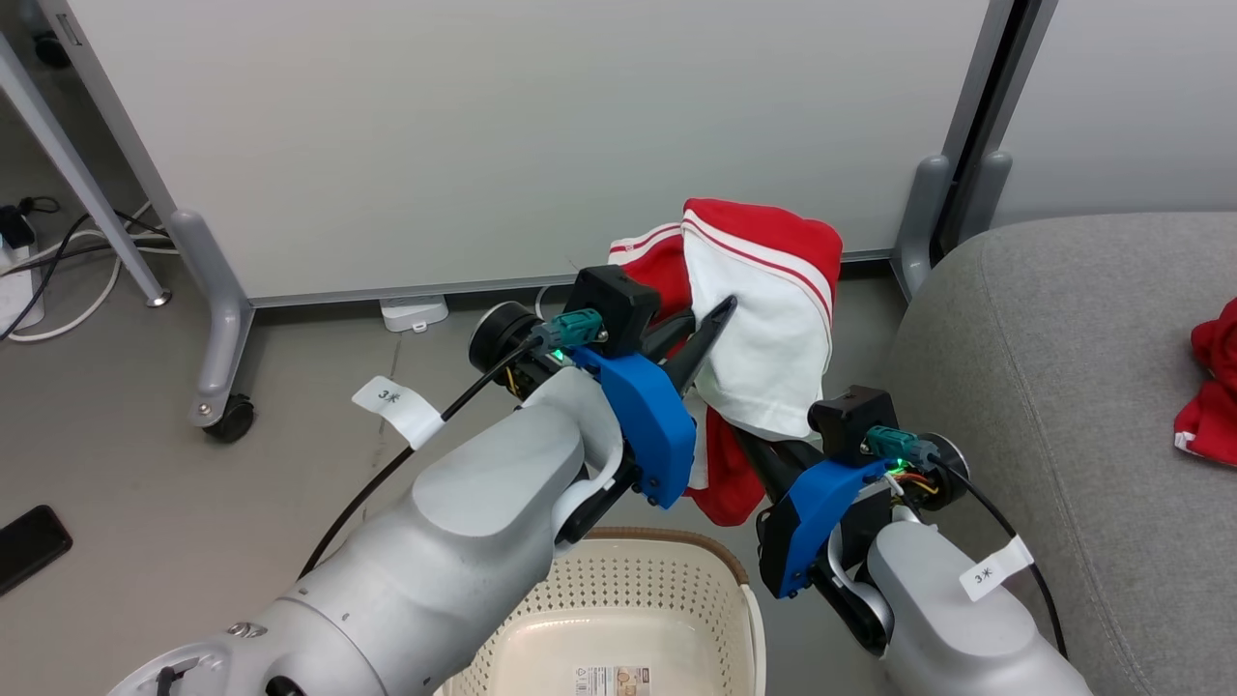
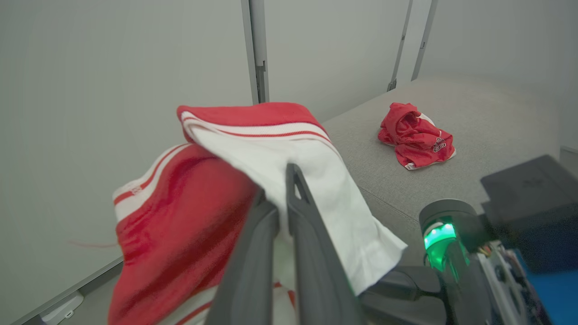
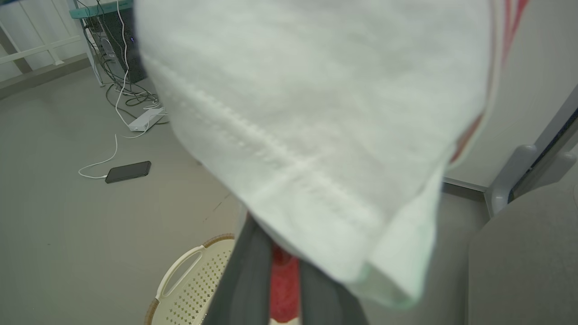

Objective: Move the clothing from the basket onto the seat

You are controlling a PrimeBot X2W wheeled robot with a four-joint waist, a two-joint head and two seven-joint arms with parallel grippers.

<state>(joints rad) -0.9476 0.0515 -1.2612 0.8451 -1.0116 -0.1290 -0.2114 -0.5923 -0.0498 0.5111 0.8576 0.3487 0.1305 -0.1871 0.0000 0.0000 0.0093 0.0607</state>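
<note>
Head view: the left gripper (image 1: pixel 713 324) and right gripper (image 1: pixel 752 447) both clamp the striped red-and-white garment (image 1: pixel 763 319), held above the basket's (image 1: pixel 676 543) far rim, left of the grey seat (image 1: pixel 1044 387). The lettered red garment (image 2: pixel 415 135) lies farther right on the seat.

Left tag (image 1: pixel 397 400) and right tag (image 1: pixel 987 577) read "3米".

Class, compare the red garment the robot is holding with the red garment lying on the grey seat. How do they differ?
The held garment hangs in the air, clamped by the left gripper and right gripper; the seat garment lies crumpled on the seat. The held garment shows broad white panels and stripes; the seat garment is mostly red. Both are soft red fabric.
</note>
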